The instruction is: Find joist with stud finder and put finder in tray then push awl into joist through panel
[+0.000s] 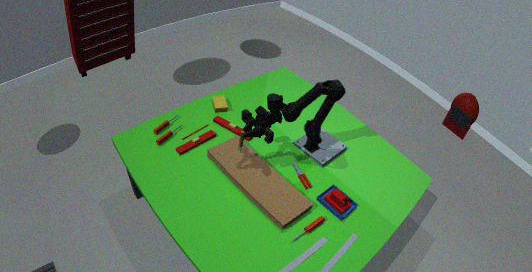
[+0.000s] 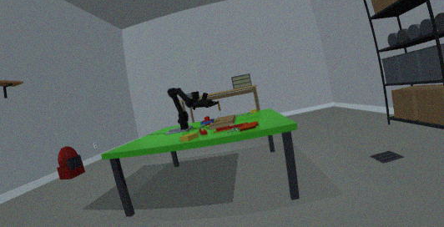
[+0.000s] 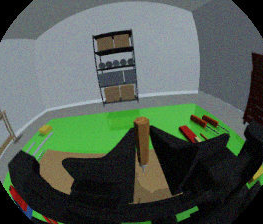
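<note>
The awl has a wooden handle and a thin metal tip. My gripper is shut on its handle. The awl hangs close to upright, tip down, and the tip looks clear of the panel. The brown floor panel lies below, with the arm's shadow on its far end in the top view. The red stud finder lies in the blue tray. The joist is hidden; no hole can be made out.
Red levels lie near the panel's far end, with two screwdrivers and a yellow block beyond. Red-handled pliers lie between panel and tray. An orange screwdriver and grey strips lie at the near end.
</note>
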